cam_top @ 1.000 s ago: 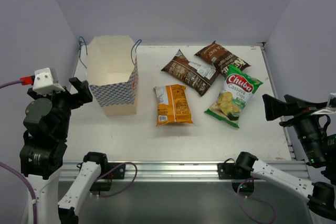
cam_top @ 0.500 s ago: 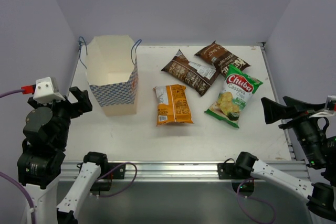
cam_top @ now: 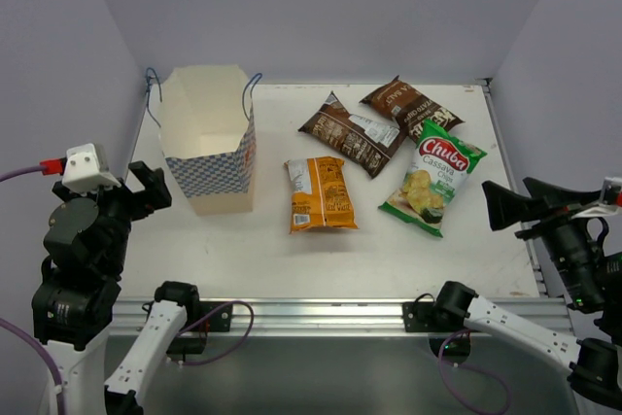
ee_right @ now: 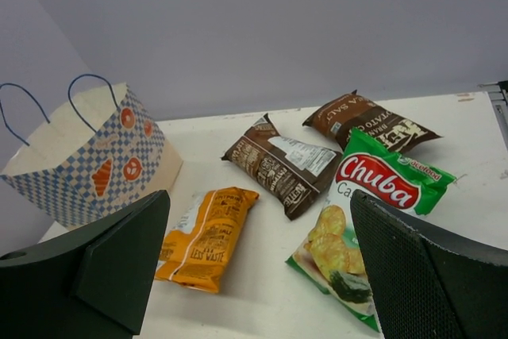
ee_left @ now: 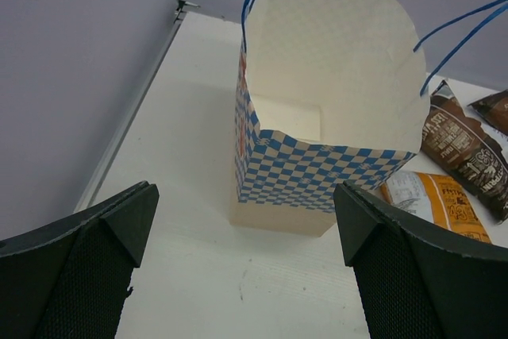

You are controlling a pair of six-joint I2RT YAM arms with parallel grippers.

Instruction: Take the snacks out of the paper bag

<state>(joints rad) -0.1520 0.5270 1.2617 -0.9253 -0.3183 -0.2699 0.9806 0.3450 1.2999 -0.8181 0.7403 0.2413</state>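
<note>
The paper bag (cam_top: 209,138) stands upright at the table's left, open and empty inside; it also shows in the left wrist view (ee_left: 325,132) and the right wrist view (ee_right: 91,156). The orange packet (cam_top: 321,193), two dark brown packets (cam_top: 352,133) (cam_top: 410,104) and the green-and-white Chuba packet (cam_top: 434,177) lie flat on the table to its right. They show in the right wrist view too: orange (ee_right: 208,236), brown (ee_right: 282,163) (ee_right: 369,122), Chuba (ee_right: 369,224). My left gripper (cam_top: 146,187) is open and empty near the bag's front left. My right gripper (cam_top: 510,206) is open and empty at the right edge.
Purple-grey walls close the table on the left, back and right. A metal rail (cam_top: 321,313) runs along the near edge, and another (cam_top: 510,182) along the right side. The bag's blue cord handles (ee_left: 456,33) stick up above its rim.
Between one second and half a second ago the left arm dropped lower and drew slightly back from the bag. The right gripper shifted very slightly. Bag and packets have not moved.
</note>
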